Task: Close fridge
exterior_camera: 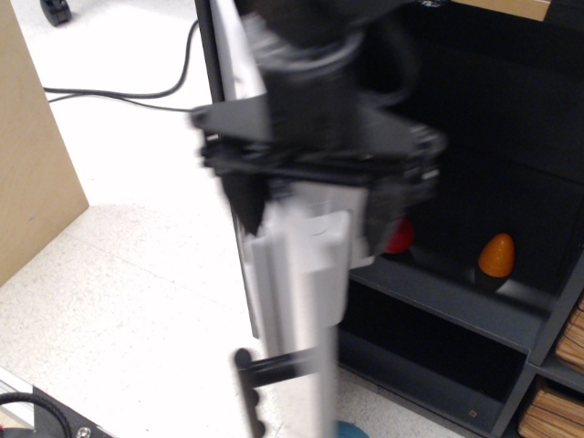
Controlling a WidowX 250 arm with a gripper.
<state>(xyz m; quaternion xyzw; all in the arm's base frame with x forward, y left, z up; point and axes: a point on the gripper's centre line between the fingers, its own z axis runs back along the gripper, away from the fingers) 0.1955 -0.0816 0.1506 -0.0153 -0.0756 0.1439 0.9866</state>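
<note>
The fridge (474, 119) fills the frame from 12 round to 5 o'clock, its black shelves exposed because the door (297, 301) is not yet home; that door stands nearly edge-on at the centre, running down toward 6 o'clock, so only its thin grey rim and a strip of the inner bins show; its black handle (265, 374) juts out toward 7 o'clock, on the outer face, away from the shelves. The end effector (310, 205) straddles the door's upper part, blurred by motion; one dark finger hangs at the door's 9 o'clock side and the other at its 3 o'clock side, so the fingers are spread with the panel between them, though the blur hides whether either pad actually touches it; straddling makes sense, since the outer finger can press the panel toward the cabinet while the inner one keeps it from running off. A red ball (399, 237) and an orange egg (495, 255) sit on the middle shelf at 3 o'clock, set back far enough that the bins should probably pass them. A wooden panel (32, 146) leans at 9 o'clock and a cable (119, 93) trails over the floor at 10 o'clock, both well clear of the swing. By my judgement the closing is roughly half done; the remaining arc needs a steady push toward 3 o'clock, and the inner finger must slip out before the gap pinches it.
</note>
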